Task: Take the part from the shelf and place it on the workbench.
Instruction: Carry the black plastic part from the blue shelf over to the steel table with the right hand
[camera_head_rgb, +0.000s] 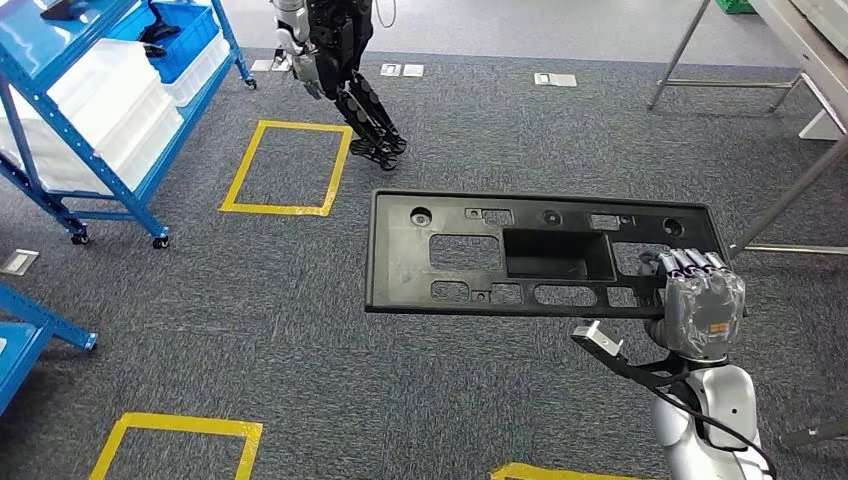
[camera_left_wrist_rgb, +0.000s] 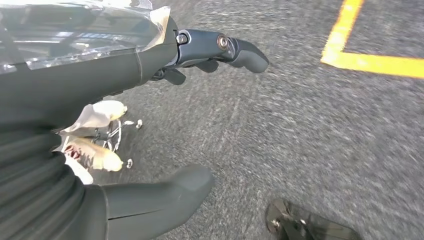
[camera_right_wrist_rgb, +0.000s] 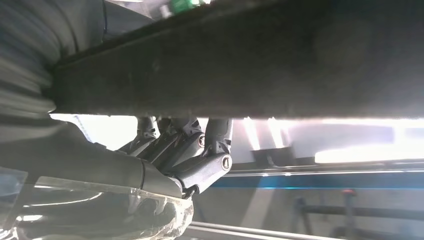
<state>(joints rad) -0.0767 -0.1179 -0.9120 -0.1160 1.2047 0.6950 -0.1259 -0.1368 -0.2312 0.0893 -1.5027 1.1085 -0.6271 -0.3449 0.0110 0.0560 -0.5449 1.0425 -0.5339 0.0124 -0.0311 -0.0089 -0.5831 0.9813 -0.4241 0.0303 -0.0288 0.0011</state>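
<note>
A long black plastic panel (camera_head_rgb: 480, 250) with several cut-outs is held flat above the carpet in the head view. My right hand (camera_head_rgb: 700, 305) grips its right end, fingers curled over the near edge. From the right wrist camera, the panel (camera_right_wrist_rgb: 240, 65) is a dark band with my fingers (camera_right_wrist_rgb: 200, 150) hooked against it. My left hand (camera_left_wrist_rgb: 165, 115) hangs over the carpet with thumb and fingers apart and nothing between them.
A blue wheeled shelf (camera_head_rgb: 100, 110) with white bins stands at the back left. Another humanoid robot (camera_head_rgb: 340, 70) stands beyond the panel. Yellow tape squares (camera_head_rgb: 285, 165) mark the grey carpet. Metal workbench legs (camera_head_rgb: 790, 190) rise at the right.
</note>
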